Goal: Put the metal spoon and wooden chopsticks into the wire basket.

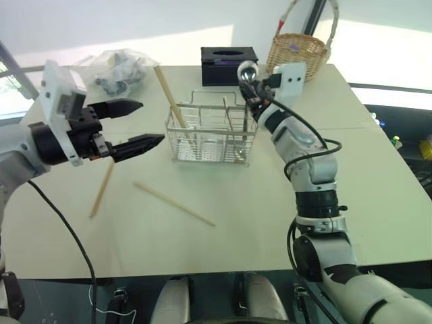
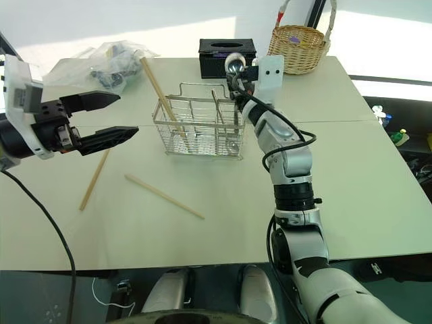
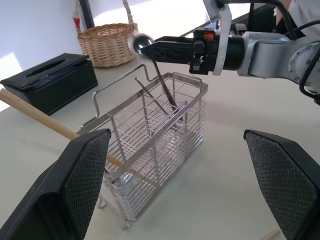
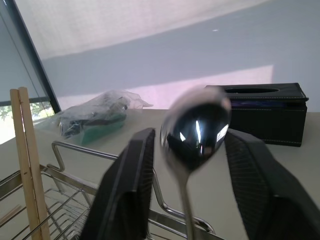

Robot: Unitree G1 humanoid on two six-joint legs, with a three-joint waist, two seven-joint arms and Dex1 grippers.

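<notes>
Loose chopsticks first: 2 wooden chopsticks lie flat on the table (image 1: 378, 202) on the near side of the wire basket (image 1: 212, 135), one (image 1: 102, 188) near the left edge running near-to-far, the other (image 1: 174, 204) slanting across the middle, both well apart from the basket. Left gripper (image 1: 138, 125) hangs level above the table to the left of the basket, fingers spread wide, nothing between them; in the left wrist view both pads (image 3: 80, 180) frame the basket with clear gap. Wire basket stands upright mid-table, thin wire handle on its far side. Inside it: a pair of wooden chopsticks (image 1: 170, 98) standing together in the left-end compartment, leaning up and out to the left past the rim; 1 more thin stick (image 1: 229, 115) upright near the middle, cannot tell which compartment. Metal spoon (image 1: 248, 70) is over the right end of the basket, bowl up, handle running down into the basket interior per the left wrist view (image 3: 162, 82); cannot tell whether its tip rests on the bottom. Right gripper (image 1: 255, 86) is at the spoon just above the basket's right rim; in the right wrist view its 2 fingers (image 4: 132, 190) stand parted either side of the spoon bowl (image 4: 196, 131) with visible gaps, so no firm pinch seen. Behind the basket: black tissue box (image 1: 228, 65), touching nothing; tan wicker basket (image 1: 297, 52) with hoop handle at the far right corner, a small purple item inside, unclear what; crumpled clear plastic bag (image 1: 115, 67) with dark contents at far left.
</notes>
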